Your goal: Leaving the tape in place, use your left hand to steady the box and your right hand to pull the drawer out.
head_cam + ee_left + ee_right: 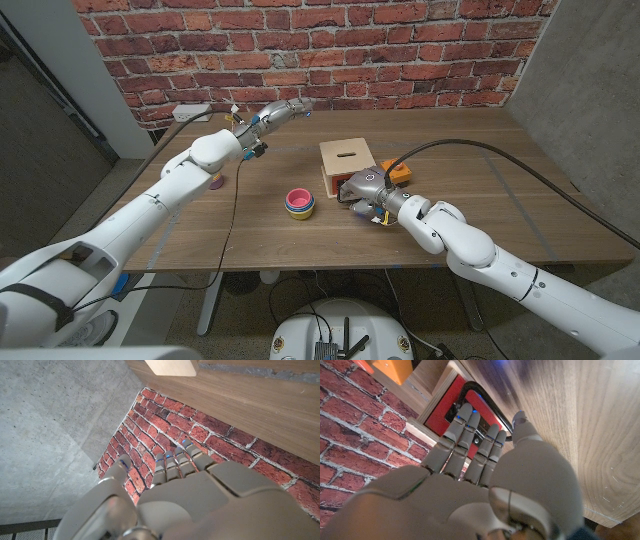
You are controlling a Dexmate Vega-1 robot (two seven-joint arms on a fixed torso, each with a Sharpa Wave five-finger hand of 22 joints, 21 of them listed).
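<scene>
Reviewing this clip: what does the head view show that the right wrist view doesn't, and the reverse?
Head view alone: the left hand raised clear of the wooden box, and stacked coloured cups on the table. Right wrist view alone: a close view of the fingers at the drawer's handle. Both: the right hand, the box, the brick wall.

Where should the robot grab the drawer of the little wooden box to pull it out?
Probably by the black handle on the drawer's red front, coming from the box's near side, where the right hand already is. The handle looks like the only part standing out enough for fingers to hook.
</scene>
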